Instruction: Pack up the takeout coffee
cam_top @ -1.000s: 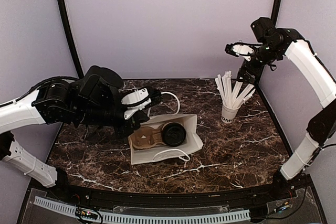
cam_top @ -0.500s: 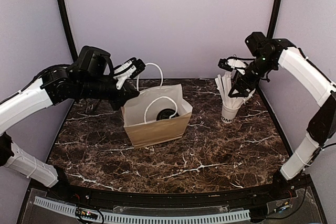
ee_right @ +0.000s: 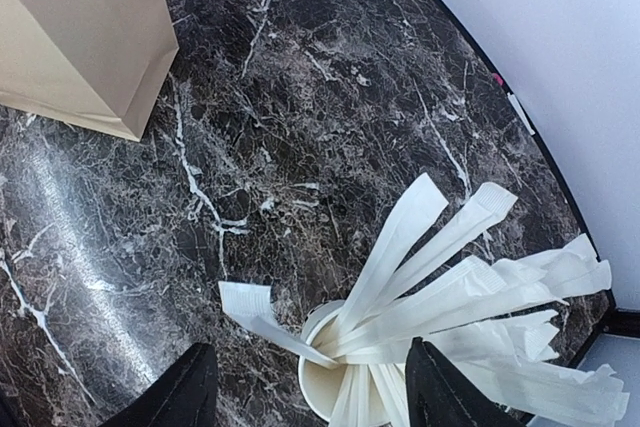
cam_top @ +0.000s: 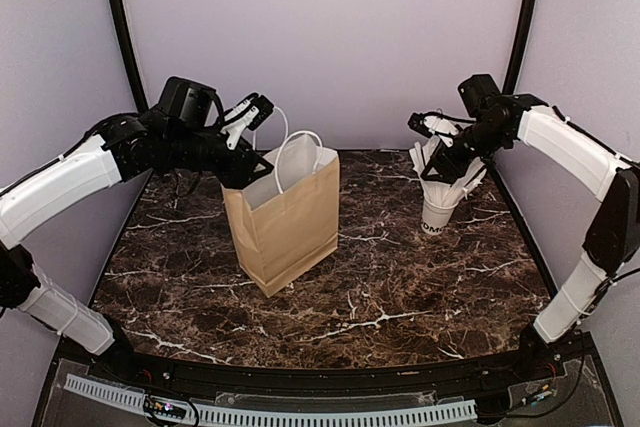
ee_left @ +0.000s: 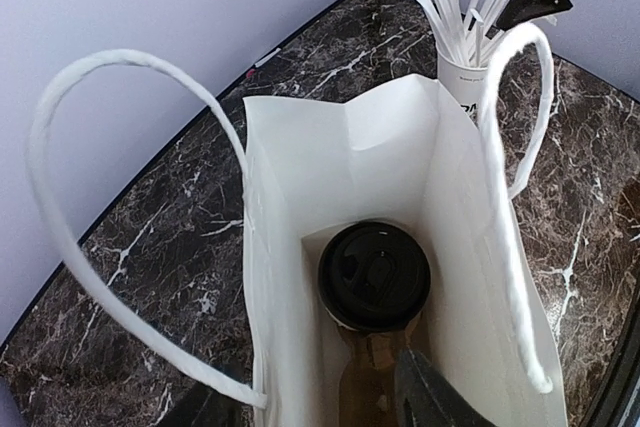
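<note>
The takeout coffee (ee_left: 375,275), showing its round black lid, stands deep inside the upright brown paper bag (cam_top: 290,222) on a brown cardboard carrier (ee_left: 372,377). The bag's walls hide it in the top view. My left gripper (cam_top: 252,112) hovers at the bag's back-left rim by the white handles (cam_top: 300,147). In the left wrist view it (ee_left: 320,412) is open, one finger inside the bag and one outside the white wall (ee_left: 270,327). My right gripper (cam_top: 437,137) is open above the cup of wrapped straws (cam_top: 437,215).
In the right wrist view the fingers (ee_right: 185,387) straddle the white straw cup (ee_right: 335,387), and the paper-wrapped straws (ee_right: 450,277) fan out to the right. The bag's corner (ee_right: 90,57) stands at the upper left. Dark marble table (cam_top: 420,287) lies around them.
The bag, lying on its side, was pulled upright by its rim. My left gripper then opened. My right gripper came down over the straw cup and its jaws narrowed.
</note>
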`<move>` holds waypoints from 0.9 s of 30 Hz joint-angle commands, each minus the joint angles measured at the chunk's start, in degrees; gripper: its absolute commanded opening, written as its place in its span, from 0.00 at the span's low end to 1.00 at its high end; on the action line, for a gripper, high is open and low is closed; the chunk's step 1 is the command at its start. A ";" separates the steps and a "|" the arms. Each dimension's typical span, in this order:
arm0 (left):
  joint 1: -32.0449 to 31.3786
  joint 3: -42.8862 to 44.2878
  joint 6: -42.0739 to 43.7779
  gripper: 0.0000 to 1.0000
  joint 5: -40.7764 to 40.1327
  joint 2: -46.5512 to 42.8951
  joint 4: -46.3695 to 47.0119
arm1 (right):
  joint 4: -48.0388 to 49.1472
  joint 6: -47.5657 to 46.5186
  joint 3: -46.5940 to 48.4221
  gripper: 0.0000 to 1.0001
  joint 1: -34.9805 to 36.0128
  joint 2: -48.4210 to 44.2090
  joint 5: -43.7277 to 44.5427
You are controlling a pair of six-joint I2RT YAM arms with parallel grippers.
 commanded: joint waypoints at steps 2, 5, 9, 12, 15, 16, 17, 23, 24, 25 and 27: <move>0.23 2.31 -0.50 0.59 0.21 -2.84 1.13 | 3.51 1.16 -0.94 0.64 0.29 2.46 -2.67; 0.23 1.91 -0.63 0.60 -0.93 -4.65 1.10 | 3.35 0.91 -1.12 0.62 0.32 3.61 -3.39; 0.23 0.72 -1.08 0.62 -3.60 -7.49 1.90 | 2.96 0.90 -0.69 0.44 0.37 5.53 -4.39; 0.23 0.04 -1.18 0.64 -5.54 -9.39 2.12 | 0.77 1.44 1.54 0.12 0.42 6.44 -4.51; 0.23 -0.19 -1.24 0.64 -6.59 -10.75 1.55 | -3.92 1.39 4.96 0.02 0.65 5.19 -5.15; 0.26 -0.26 -1.28 0.64 -6.67 -11.06 1.53 | -5.08 1.34 5.77 0.00 0.68 4.02 -5.34; 0.25 -0.49 -1.33 0.64 -6.65 -11.68 1.49 | -5.64 1.54 5.96 0.00 0.76 2.50 -5.42; 0.30 -3.41 -2.77 0.65 -8.93 -15.41 2.86 | -9.25 1.21 9.49 0.00 1.03 -4.94 -6.31; 0.32 -3.76 -2.91 0.66 -9.67 -15.72 3.02 | -8.74 0.90 9.25 0.00 1.03 -5.89 -6.72; 0.32 -4.20 -3.23 0.66 -10.08 -16.23 3.27 | -8.49 0.59 9.31 0.00 1.01 -6.62 -7.48; 0.39 -4.17 -3.63 0.66 -10.99 -16.62 3.15 | -8.57 0.25 11.11 0.00 1.19 -6.96 -10.48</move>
